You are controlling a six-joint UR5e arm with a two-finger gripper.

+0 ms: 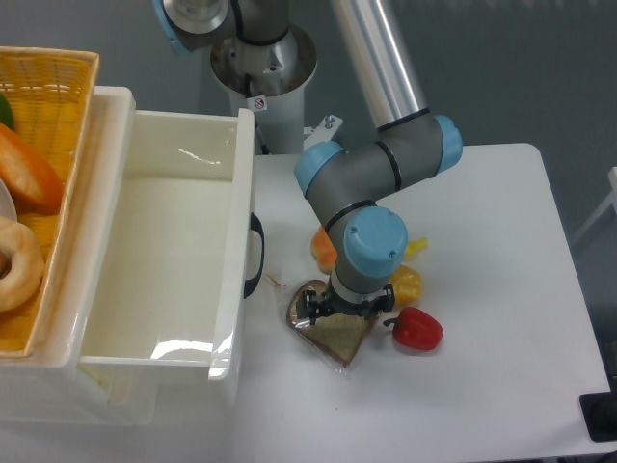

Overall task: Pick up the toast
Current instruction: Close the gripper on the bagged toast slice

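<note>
— Plastic-wrapped, that toast (333, 333) lies flat on the white surface (482, 386), just right of the white bin (164, 280).

— And the tool (345, 307)?

— Low over the slice's upper edge, fingers apart, one near each side. I can't tell whether they touch the wrap.

— How to grip it well?

— I'd say straddle the crust edges squarely and close gently; shiny film may slip. Mind the red pepper (417, 329) just to the right, and the yellow one (405, 282) behind.
</note>
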